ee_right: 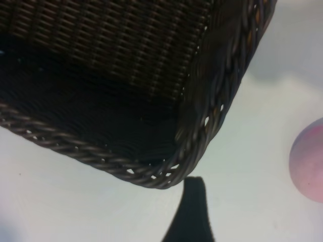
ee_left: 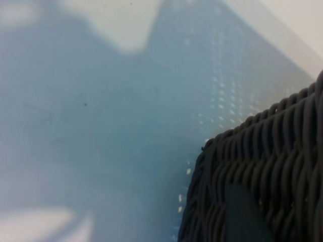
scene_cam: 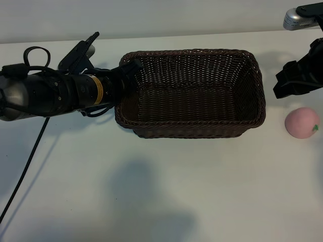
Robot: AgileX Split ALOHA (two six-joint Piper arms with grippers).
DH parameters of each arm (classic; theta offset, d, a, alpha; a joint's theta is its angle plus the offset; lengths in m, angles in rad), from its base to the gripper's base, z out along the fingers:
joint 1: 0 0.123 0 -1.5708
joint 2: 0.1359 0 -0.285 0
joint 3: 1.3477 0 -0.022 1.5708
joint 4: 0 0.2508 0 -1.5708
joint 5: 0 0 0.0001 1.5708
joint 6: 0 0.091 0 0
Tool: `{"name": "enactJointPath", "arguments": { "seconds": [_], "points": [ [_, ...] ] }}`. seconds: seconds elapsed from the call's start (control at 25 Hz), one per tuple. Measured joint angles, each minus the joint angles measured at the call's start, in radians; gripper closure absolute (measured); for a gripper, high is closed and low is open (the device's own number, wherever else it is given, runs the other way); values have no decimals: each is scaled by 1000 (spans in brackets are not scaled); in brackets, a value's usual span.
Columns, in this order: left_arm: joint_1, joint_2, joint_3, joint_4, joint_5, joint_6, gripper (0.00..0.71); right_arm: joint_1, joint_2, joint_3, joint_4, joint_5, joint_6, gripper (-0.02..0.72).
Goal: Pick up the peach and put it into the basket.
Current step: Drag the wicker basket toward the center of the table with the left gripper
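A: Where do you stand with the peach (scene_cam: pixel 302 122)?

B: You have not picked it up yet. It lies on the white surface (scene_cam: pixel 161 191), outside the basket (scene_cam: pixel 255 70), just past the basket's short end on the right arm's side, and nothing touches it. This is the approach step.

A: And your right claw (scene_cam: pixel 298 80)?

B: It hovers near that same end of the basket, a little farther back than the peach and above it. Its fingers stand well apart and hold nothing. In the right wrist view one dark fingertip (ee_right: pixel 189 214) shows below the basket's corner (ee_right: pixel 197 146), with the peach (ee_right: pixel 309 161) off to one side, so you are not centred over it.

A: What does the next move call for?

B: I judge you must shift the claw away from the basket until the peach sits between the fingers, then lower and close gently. It is round, so it may roll if one finger nudges it first.

A: The left claw (scene_cam: pixel 132 68)?

B: It is at the basket's opposite short end, against the rim, fingers partly apart. I cannot tell whether it actually pinches the wicker (ee_left: pixel 272 171).

A: Anything in the basket?

B: Nothing. Its woven floor is bare.
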Motion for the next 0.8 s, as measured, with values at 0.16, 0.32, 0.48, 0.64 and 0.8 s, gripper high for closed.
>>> {"name": "enactJointPath", "arguments": {
  "seconds": [0.16,0.32,0.48,0.64,0.8],
  "points": [
    [0,0,0,13,1,0,234,0,0,0,0,0,0,108],
    [0,-12,0,26,0,-3,32,0,0,0,-1,0,0,108],
    [0,-55,0,59,22,-3,12,0,0,0,-2,0,0,108],
    [0,-116,0,88,50,-3,39,0,0,0,-2,0,0,108],
    [0,-162,0,111,64,-6,51,0,0,0,-2,0,0,109]
  ]
}}
